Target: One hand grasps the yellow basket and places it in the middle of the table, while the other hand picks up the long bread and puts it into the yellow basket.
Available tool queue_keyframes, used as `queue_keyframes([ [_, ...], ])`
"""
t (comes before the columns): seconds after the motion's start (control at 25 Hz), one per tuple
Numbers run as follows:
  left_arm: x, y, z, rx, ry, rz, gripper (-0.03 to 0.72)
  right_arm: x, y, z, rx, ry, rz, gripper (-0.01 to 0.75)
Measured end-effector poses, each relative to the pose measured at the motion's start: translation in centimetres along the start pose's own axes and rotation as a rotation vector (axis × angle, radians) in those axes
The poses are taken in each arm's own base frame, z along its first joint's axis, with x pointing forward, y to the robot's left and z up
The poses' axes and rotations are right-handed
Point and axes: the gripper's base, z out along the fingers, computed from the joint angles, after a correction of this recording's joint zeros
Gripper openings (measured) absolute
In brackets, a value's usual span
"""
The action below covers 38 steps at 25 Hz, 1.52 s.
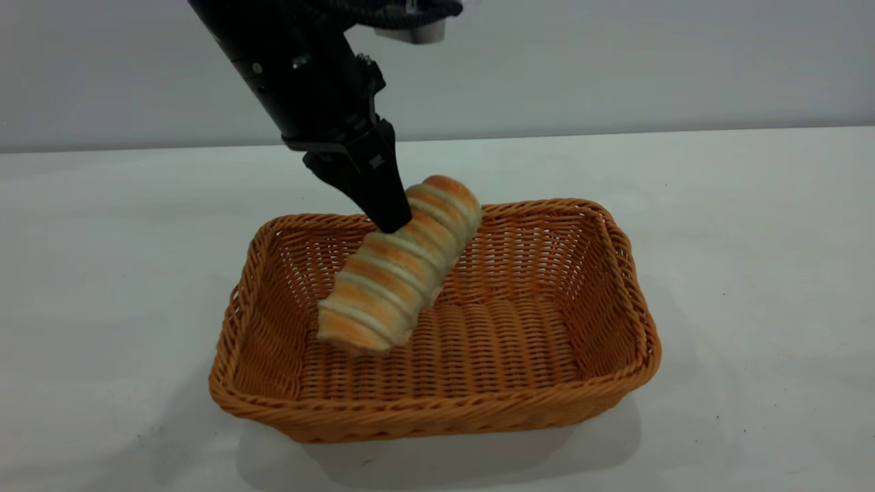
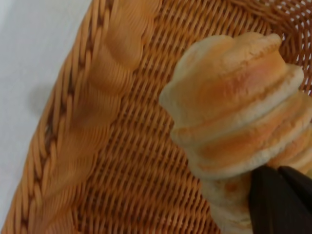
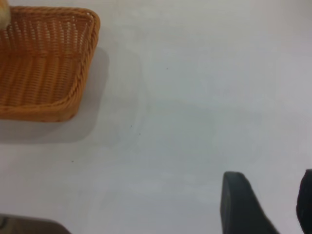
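The yellow basket (image 1: 437,383), orange-tan wicker, sits on the white table (image 1: 752,239) near its middle. My left gripper (image 1: 393,219) is shut on the long bread (image 1: 400,266), which hangs tilted over the basket's left half, its low end just above the basket floor. In the left wrist view the bread (image 2: 239,112) fills the right half of the frame over the basket weave (image 2: 136,161), with two dark fingers (image 2: 278,200) against it. My right gripper (image 3: 267,204) is open and empty over bare table, off to the side of the basket (image 3: 44,68), and out of the exterior view.
A grey wall stands behind the table's far edge (image 1: 615,133). A dark edge (image 3: 29,226) shows at a corner of the right wrist view.
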Motion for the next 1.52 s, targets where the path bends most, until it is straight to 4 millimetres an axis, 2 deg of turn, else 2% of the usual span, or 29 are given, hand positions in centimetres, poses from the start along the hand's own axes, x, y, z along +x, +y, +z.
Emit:
queue_keyframes([
  [0.2,0.1,0.1,0.3,0.001,0.008,-0.015,0.033,0.0,0.0,0.0,0.000,0.000,0.000,0.325],
  [0.4,0.1,0.1,0.3,0.000,0.008,-0.023,0.191,0.0,0.0,0.0,0.000,0.000,0.000,0.325],
  [0.52,0.1,0.1,0.3,0.000,0.007,-0.029,0.257,0.0,0.0,0.0,0.000,0.000,0.000,0.325],
  [0.64,-0.1,0.2,0.1,-0.007,0.003,-0.033,0.270,0.0,0.0,0.0,0.000,0.000,0.000,0.325],
  [0.76,-0.9,0.3,-1.2,-0.047,-0.028,-0.035,0.271,0.0,0.0,0.0,0.001,0.000,0.000,0.325],
  [0.88,-1.9,-0.2,-4.2,-0.131,-0.103,-0.036,0.271,0.0,0.0,0.0,0.002,0.000,-0.001,0.325],
  [1.0,-2.6,-1.3,-8.5,-0.231,-0.205,-0.039,0.271,0.0,0.0,0.0,0.002,0.000,-0.001,0.325],
  [1.16,-2.7,-3.7,-14.9,-0.353,-0.344,-0.057,0.262,0.0,0.0,0.0,0.002,0.000,0.000,0.325],
  [1.24,-2.3,-5.3,-18.1,-0.405,-0.405,-0.066,0.246,0.0,0.0,0.0,0.002,0.000,0.000,0.325],
  [1.36,-1.0,-7.5,-21.9,-0.458,-0.453,-0.083,0.233,0.0,0.0,0.0,0.002,0.000,0.000,0.325],
  [1.52,1.2,-10.0,-25.4,-0.511,-0.447,-0.119,0.233,0.0,0.0,0.0,0.002,0.000,0.000,0.325],
])
